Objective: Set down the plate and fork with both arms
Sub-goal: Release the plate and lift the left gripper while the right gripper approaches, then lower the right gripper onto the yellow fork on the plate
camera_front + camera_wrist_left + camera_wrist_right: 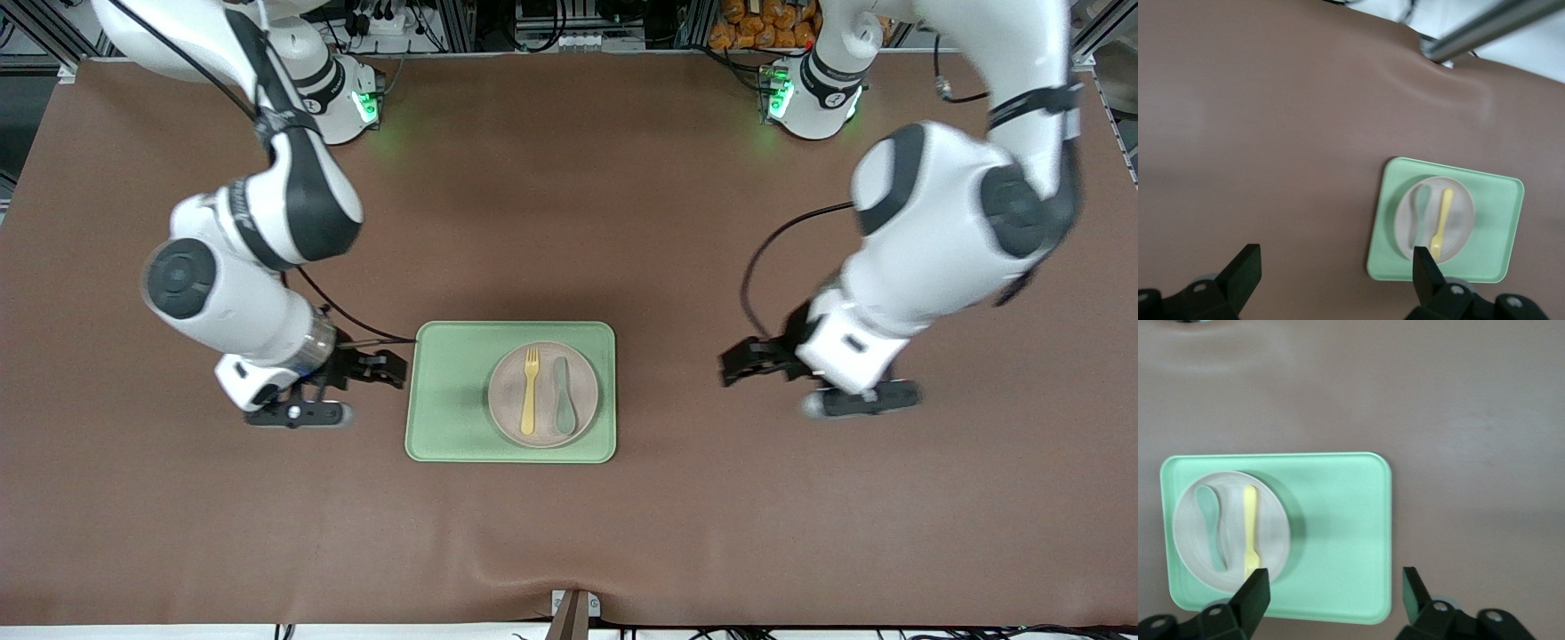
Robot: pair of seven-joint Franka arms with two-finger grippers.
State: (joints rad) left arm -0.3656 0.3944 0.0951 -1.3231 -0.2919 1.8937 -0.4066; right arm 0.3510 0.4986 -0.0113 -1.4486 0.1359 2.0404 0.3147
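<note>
— On the tray (453,391), what lies where?
— On it sits the plate (543,420); the fork (530,391) lies on the plate beside a spoon (564,400), fork toward the right arm's end.
— And the grippers?
— Right gripper (387,366) hangs at the tray's edge, fingers spread, empty. Left gripper (740,363) hovers over bare table (569,222), well apart from the tray, wide and empty.

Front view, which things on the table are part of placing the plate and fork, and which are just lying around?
Part of the job:
- plate, on the tray
- fork, on the plate

Just there:
- tray, under the plate
- spoon, beside the fork on the plate
</note>
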